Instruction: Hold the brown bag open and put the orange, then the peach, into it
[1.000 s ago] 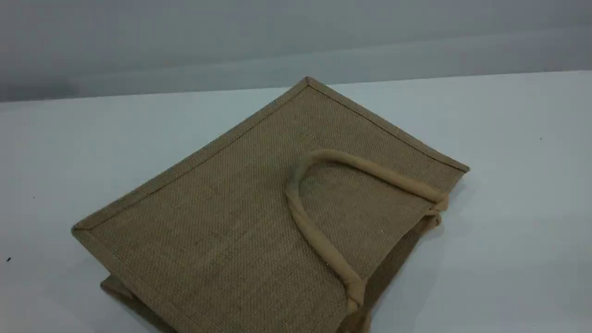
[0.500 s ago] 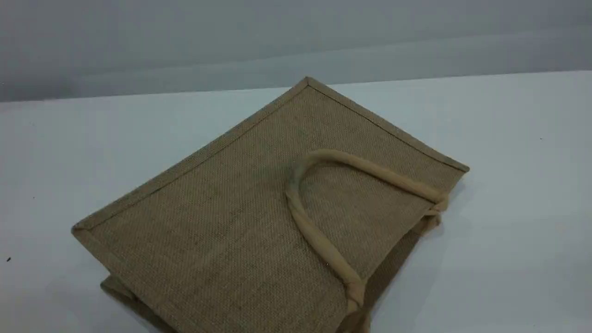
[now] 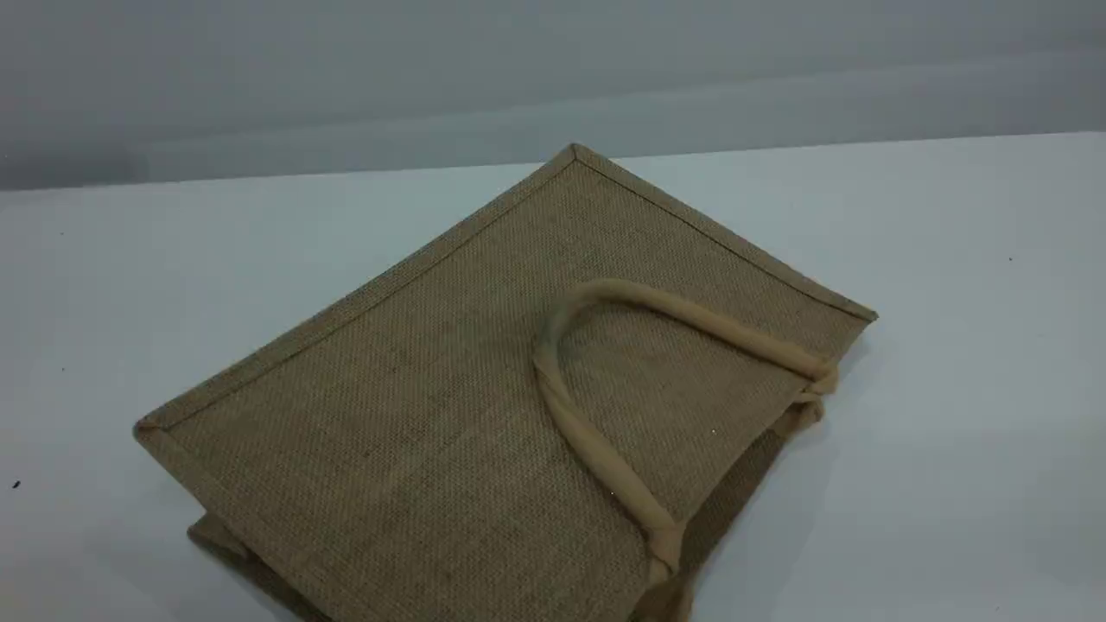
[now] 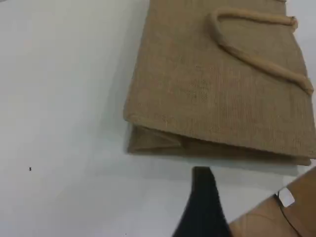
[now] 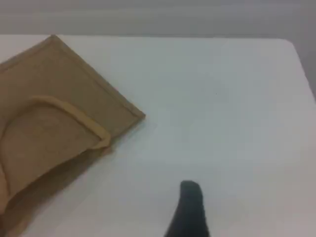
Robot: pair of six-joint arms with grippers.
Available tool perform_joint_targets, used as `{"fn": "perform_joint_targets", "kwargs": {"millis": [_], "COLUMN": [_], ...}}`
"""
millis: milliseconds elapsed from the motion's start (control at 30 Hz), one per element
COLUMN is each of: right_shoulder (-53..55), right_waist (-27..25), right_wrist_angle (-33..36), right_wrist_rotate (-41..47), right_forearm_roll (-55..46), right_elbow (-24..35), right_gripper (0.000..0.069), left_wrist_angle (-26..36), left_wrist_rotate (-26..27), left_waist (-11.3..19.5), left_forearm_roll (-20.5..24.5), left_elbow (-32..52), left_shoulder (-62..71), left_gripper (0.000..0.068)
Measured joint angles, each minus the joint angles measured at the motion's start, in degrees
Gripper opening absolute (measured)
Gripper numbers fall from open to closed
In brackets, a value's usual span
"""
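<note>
The counter (image 3: pixel 950 389) is white. The bag (image 3: pixel 449 415) lies flat on it, one handle (image 3: pixel 596 449) resting on top. Both grippers, left (image 4: pixel 202 197) and right (image 5: pixel 190 207), are spread wide, holding nothing, above the counter beside the bag.

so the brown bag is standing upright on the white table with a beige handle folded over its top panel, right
Not quite. The brown bag is lying flat on its side, collapsed, not standing upright; the scene view shows it. The rest holds: it is on the white table, with a beige handle folded over its top panel.
</note>
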Motion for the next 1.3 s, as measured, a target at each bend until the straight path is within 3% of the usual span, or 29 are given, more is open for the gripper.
{"fn": "perform_joint_targets", "kwargs": {"millis": [133, 200, 467, 600, 1300], "right_shoulder": [0.1, 0.1, 0.1, 0.1, 0.1], "right_waist": [0.0, 0.0, -0.2, -0.2, -0.2], "right_wrist_angle": [0.0, -0.1, -0.1, -0.1, -0.1], "right_wrist_rotate": [-0.1, -0.1, -0.1, -0.1, -0.1], "right_forearm_roll": [0.0, 0.0, 0.0, 0.0, 0.0], "right_elbow": [0.0, 0.0, 0.0, 0.0, 0.0], "right_gripper": [0.0524, 0.0524, 0.0524, 0.0524, 0.0524], "left_wrist_angle": [0.0, 0.0, -0.1, 0.0, 0.0], "left_wrist_rotate": [0.0, 0.6, 0.6, 0.6, 0.5], "left_waist": [0.3, 2.3, 20.1, 25.8, 26.3], "left_forearm_roll": [0.0, -0.3, -0.5, -0.5, -0.5], "left_elbow": [0.0, 0.0, -0.1, -0.1, -0.1], "left_shoulder": [0.0, 0.0, -0.9, -3.7, -5.4], "left_gripper": [0.0485, 0.0485, 0.0484, 0.0484, 0.0484]}}
